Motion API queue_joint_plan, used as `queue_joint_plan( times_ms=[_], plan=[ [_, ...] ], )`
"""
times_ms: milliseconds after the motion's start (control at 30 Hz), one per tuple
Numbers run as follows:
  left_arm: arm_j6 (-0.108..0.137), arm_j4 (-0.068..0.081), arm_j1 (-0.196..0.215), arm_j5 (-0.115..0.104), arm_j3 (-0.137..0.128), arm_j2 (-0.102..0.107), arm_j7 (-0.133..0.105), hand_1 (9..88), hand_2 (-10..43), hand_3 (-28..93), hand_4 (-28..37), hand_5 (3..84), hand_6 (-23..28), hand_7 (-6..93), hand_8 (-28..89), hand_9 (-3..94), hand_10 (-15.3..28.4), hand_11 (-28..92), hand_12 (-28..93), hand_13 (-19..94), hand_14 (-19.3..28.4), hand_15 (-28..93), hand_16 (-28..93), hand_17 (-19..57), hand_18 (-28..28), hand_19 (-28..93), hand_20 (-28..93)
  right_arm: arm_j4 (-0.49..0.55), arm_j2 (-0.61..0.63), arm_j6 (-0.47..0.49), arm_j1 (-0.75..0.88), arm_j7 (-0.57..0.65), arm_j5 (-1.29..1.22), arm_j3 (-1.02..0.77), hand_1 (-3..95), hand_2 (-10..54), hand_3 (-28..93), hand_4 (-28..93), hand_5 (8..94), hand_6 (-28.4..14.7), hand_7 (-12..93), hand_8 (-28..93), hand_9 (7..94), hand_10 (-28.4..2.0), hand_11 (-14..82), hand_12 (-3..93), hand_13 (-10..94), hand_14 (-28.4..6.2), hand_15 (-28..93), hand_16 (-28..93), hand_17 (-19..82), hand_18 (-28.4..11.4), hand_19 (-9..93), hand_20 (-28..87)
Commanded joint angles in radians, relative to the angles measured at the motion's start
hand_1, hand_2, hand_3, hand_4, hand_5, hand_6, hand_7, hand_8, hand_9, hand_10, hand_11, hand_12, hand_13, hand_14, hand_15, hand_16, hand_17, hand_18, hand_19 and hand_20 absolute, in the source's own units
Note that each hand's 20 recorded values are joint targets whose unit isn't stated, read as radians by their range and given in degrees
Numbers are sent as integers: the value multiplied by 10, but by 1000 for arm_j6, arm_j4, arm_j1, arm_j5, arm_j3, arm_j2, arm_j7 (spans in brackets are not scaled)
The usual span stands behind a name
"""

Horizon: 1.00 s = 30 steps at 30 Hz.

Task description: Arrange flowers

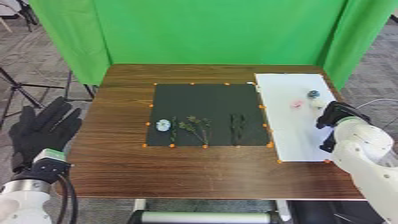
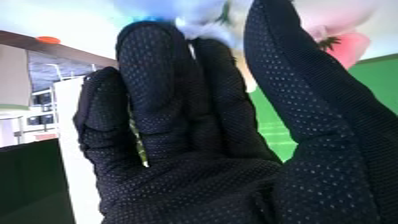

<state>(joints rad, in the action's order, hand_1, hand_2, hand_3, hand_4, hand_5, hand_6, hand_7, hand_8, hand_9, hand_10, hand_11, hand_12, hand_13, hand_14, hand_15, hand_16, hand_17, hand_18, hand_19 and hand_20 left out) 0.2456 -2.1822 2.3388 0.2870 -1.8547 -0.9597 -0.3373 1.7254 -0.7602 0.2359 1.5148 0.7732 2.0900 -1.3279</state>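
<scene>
On a brown wooden table (image 1: 115,172), a black mat (image 1: 209,97) holds a pale blue flower (image 1: 163,125) near its left edge, a sprig with small buds (image 1: 197,127) to the right of it, and dark green stems (image 1: 237,127) farther right. A white sheet (image 1: 289,135) lies along the right side, bearing a pink flower (image 1: 297,104), a cream flower (image 1: 317,103) and a dark blue flower (image 1: 313,93). The robot's right hand (image 1: 334,114) is at the sheet's right edge, near these blooms, fingers extended, thumb apart; whether it touches any, one cannot tell. The left hand (image 1: 40,131) is beside the table's left edge, fingers spread.
</scene>
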Motion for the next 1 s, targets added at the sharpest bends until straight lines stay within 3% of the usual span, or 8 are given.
queue_joint_plan(
  times_ms=[33, 100, 167, 233, 400, 633, 833, 1000],
  plan=[
    [12, -7, 9, -6, 9, -11, 1, 261, 80, 708, -283, 374, 80, 176, -93, 306, 148, 226, 106, 214, 155, 369, -75, -59, 137, 274, 83, 0, -6, -132, 15, -6, 57, 53, 558, -95, 671, -282, 648, -14, 321, -11, 714, -110, 163, 256, 653, -97, 604, 366, 363, -228, 858, 374],
    [11, -2, 13, -11, 13, -8, -10, 261, 80, 709, -283, 374, 80, 176, -93, 306, 148, 226, 106, 214, 155, 370, -75, -59, 137, 275, 83, -1, -3, -161, 13, -6, 69, 66, 582, -94, 674, -282, 691, -3, 340, -5, 782, -90, 84, 327, 677, -91, 588, 382, 371, -224, 859, 377],
    [11, -2, 13, -12, 13, -7, -10, 261, 80, 709, -283, 375, 80, 175, -94, 307, 149, 226, 106, 215, 154, 370, -75, -59, 137, 275, 83, 2, -1, -174, 7, -7, 76, 70, 592, -84, 674, -282, 709, -2, 347, 1, 801, -84, 66, 340, 682, -89, 585, 386, 375, -222, 860, 378],
    [20, -11, 23, -17, 17, -2, -26, 261, 81, 708, -283, 375, 80, 176, -93, 308, 149, 227, 107, 215, 154, 370, -76, -59, 137, 275, 83, 11, 4, -193, 10, -9, 88, 62, 598, -79, 668, -282, 714, -2, 347, 5, 801, -84, 59, 336, 681, -87, 584, 389, 375, -221, 860, 379],
    [20, -7, 17, -16, 20, -3, -18, 262, 81, 708, -283, 375, 80, 177, -94, 309, 149, 228, 107, 216, 154, 370, -77, -58, 137, 274, 83, 38, 13, -251, 17, -7, 127, 59, 607, -73, 663, -282, 719, -6, 350, 21, 796, -82, 55, 330, 680, -80, 579, 393, 375, -217, 861, 382],
    [23, -10, 23, -23, 12, -3, -27, 262, 82, 707, -283, 375, 79, 179, -95, 309, 148, 227, 106, 216, 154, 370, -77, -58, 137, 274, 83, 158, -1, -276, -33, -84, 152, 109, 603, -77, 686, -283, 726, -11, 359, 48, 802, -83, 55, 328, 685, -75, 568, 407, 379, -217, 866, 386],
    [32, -8, 23, -37, 14, 3, -36, 262, 81, 707, -283, 375, 79, 181, -96, 309, 148, 228, 106, 217, 153, 371, -78, -58, 137, 274, 83, 192, -117, -288, -201, -177, 124, 260, 604, -77, 687, -283, 732, -13, 351, 49, 803, -85, 52, 325, 683, -73, 562, 413, 377, -216, 866, 387],
    [27, 3, -4, -36, 24, 9, -14, 262, 81, 709, -283, 376, 78, 184, -97, 311, 148, 228, 105, 219, 152, 372, -78, -58, 137, 274, 83, 158, -258, -288, -338, -252, 48, 391, 602, -79, 690, -283, 735, -12, 349, 49, 804, -86, 52, 324, 683, -71, 558, 418, 376, -215, 864, 388]
  ],
)
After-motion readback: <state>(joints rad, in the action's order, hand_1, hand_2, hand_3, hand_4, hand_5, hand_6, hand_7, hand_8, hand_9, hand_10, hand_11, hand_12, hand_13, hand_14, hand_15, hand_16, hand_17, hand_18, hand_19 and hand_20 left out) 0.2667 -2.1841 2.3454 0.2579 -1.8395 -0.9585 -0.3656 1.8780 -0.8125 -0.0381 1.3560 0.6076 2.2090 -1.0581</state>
